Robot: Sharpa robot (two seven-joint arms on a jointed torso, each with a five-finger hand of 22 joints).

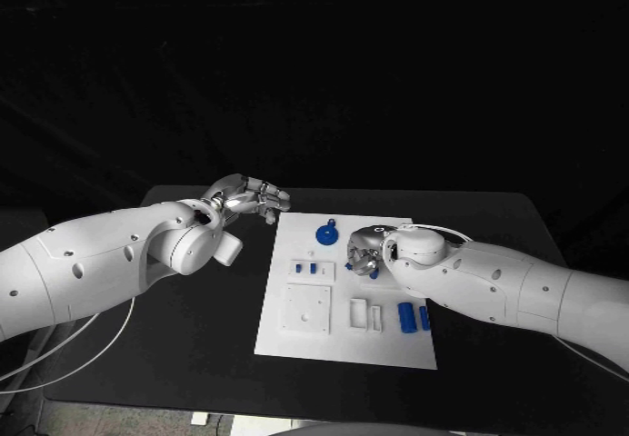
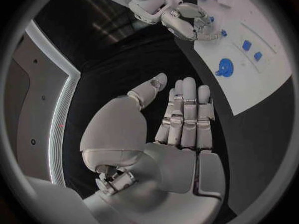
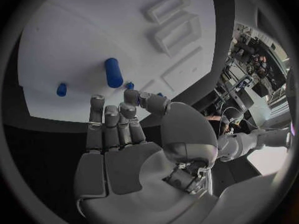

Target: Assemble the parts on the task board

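Note:
The white task board [image 1: 344,341] lies in the middle of the black table. On it are a round blue part [image 1: 326,236], several small blue parts [image 1: 305,269] and blue cylinders [image 1: 414,318]. My right hand [image 1: 367,252] hovers over the board's middle with its fingers [image 3: 106,119] curled and nothing between them. A blue cylinder [image 3: 112,72] and a small blue part [image 3: 62,89] lie just beyond its fingertips. My left hand [image 1: 246,198] is off the board's far left corner, above the table. Its fingers [image 2: 187,109] are straight and it holds nothing.
White raised frames [image 1: 365,314] and a square white plate [image 1: 311,309] stand on the board's near half. Bare black table [image 1: 196,354] runs along the board's left side and in front of it. The right arm [image 1: 524,291] crosses the board's right edge.

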